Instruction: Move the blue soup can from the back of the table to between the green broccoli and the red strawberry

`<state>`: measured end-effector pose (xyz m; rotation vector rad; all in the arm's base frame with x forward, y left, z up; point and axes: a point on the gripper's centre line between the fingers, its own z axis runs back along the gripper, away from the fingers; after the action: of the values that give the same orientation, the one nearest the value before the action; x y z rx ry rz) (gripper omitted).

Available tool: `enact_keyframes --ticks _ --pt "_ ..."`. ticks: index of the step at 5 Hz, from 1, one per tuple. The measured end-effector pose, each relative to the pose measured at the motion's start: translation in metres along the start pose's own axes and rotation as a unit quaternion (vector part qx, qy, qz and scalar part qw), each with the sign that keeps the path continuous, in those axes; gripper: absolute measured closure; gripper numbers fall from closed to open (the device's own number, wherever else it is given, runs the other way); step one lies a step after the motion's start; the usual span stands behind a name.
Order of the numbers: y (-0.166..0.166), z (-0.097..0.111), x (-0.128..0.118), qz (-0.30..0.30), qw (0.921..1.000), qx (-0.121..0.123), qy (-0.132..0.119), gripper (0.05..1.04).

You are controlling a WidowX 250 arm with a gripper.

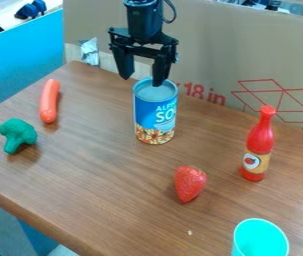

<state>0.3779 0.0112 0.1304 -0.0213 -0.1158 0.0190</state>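
Hangs over the far part of a brown wood-grain worktop [107, 185], with the black two-finger gripper [142, 81] pointing down, spread open and holding nothing. Has closest of all a blue cylindrical can [156, 112] with a grey top and a yellow-and-red patterned lower band. Stands upright, that can, with a vertical long axis roughly parallel to the fingers. Lies below the gripper and a little toward the view's right, so not quite centred between the fingertips: overlaps at the back half of its top with the right-hand fingertip in view, and leaves the left-hand one out past its rim. Cannot be judged from this angle as touching or just apart. Has behind it a tan cardboard panel [207, 45] with red printing. Includes, well off to the view's left, an orange-red plastic sausage [49, 101] lying lengthwise from back to front, and nearer the front a dark green toy broccoli [18, 134]. Includes, in front of the can and to the right, a red toy strawberry [190, 183], then an upright red bottle with a tan label [259, 145], and at the near edge of the view a turquoise cup [260, 239], partly cut off
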Motion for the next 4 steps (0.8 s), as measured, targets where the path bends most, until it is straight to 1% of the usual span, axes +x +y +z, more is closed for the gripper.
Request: enact_keyframes --ticks 1,2,3,4 --pt "0.001 -0.009 0.009 0.007 1.0 0.001 0.005 0.085" --pt "0.004 -0.026 0.021 0.011 0.9998 0.011 0.013 0.085" --pt "0.005 -0.027 0.026 0.015 0.9997 0.016 0.012 0.085" --pt "0.004 -0.028 0.021 0.006 0.9992 0.037 0.012 0.085"
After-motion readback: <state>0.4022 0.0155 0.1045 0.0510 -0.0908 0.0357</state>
